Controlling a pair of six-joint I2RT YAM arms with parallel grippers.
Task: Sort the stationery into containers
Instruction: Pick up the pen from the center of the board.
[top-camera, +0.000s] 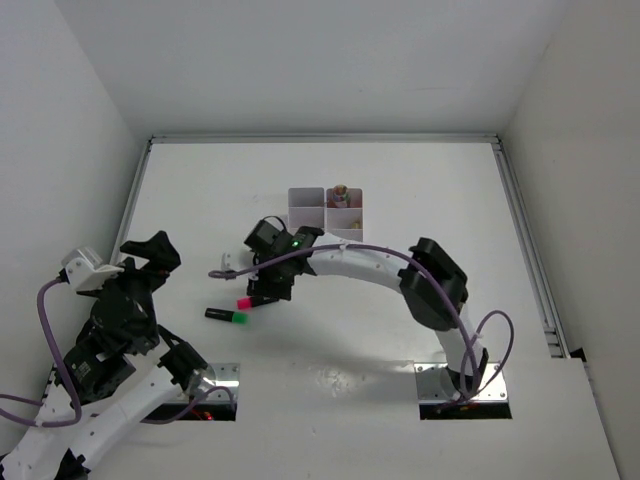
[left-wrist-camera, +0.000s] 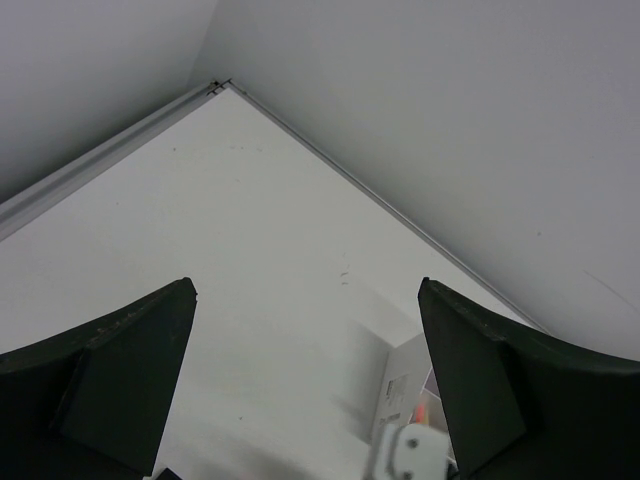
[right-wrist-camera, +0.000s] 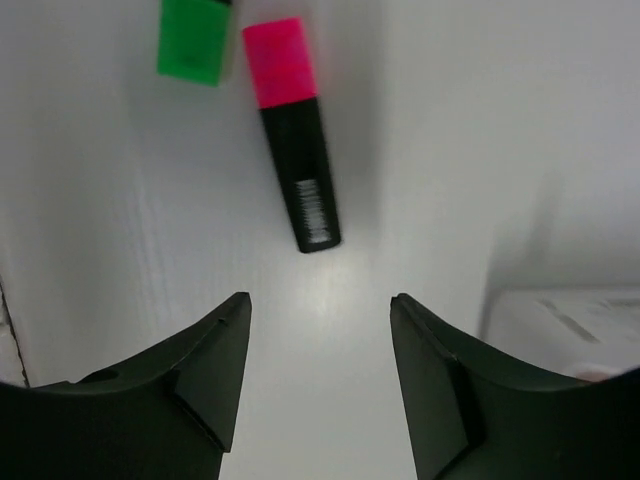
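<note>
Right gripper part open, nothing held. Pink highlighter is found near-left of tray, just ahead of jaws. Jaws best centred across black barrel before closing is made. Left gripper wide open, empty.

The top camera looks down from above and behind onto the whole table. The left wrist camera faces the table's far corner. The right wrist camera sits close over the pink highlighter, which the top view also shows.
</note>
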